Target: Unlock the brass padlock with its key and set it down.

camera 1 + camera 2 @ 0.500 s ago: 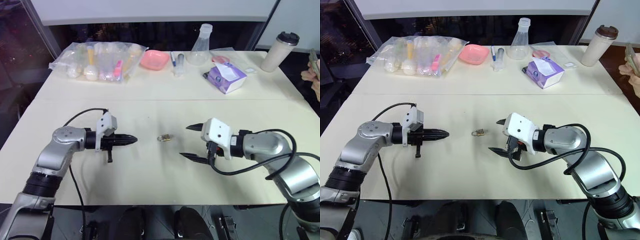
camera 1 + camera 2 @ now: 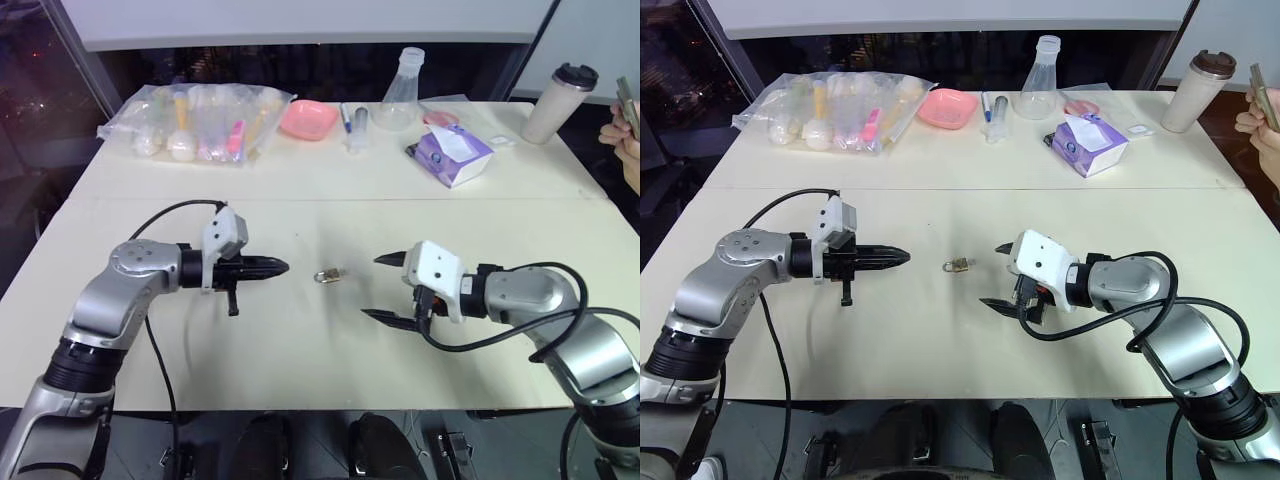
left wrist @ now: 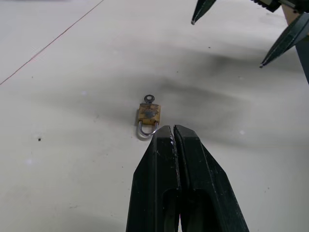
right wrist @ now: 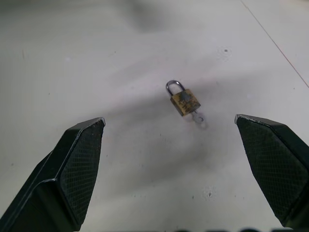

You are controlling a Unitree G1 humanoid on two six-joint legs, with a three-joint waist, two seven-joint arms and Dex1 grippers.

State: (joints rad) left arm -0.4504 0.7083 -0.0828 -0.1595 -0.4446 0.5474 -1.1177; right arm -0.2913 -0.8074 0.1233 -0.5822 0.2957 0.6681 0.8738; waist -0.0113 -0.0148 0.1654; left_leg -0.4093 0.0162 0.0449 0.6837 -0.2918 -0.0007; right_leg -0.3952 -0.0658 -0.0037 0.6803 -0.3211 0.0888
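The small brass padlock (image 2: 330, 275) lies flat on the cream table (image 2: 300, 350) between my two grippers, shackle closed. Its key (image 3: 150, 98) sticks out of the body's bottom. My left gripper (image 2: 283, 266) is shut and empty, pointing level at the padlock; its tip hovers a short way off, on the shackle side (image 3: 171, 129). My right gripper (image 2: 372, 286) stands wide open on the key side, its fingers (image 4: 79, 164) spread to either side of the padlock (image 4: 184, 100) and apart from it.
Along the far edge are a clear bag of bottles (image 2: 200, 120), a pink dish (image 2: 308, 118), a glass flask (image 2: 402, 95), a purple tissue box (image 2: 455, 155) and a lidded cup (image 2: 560, 100). A person's hand (image 2: 625, 135) shows at the right edge.
My left gripper has moved a little to the right, closer to the padlock, still shut. The right gripper and padlock have stayed put. The person's hand at the right edge has shifted.
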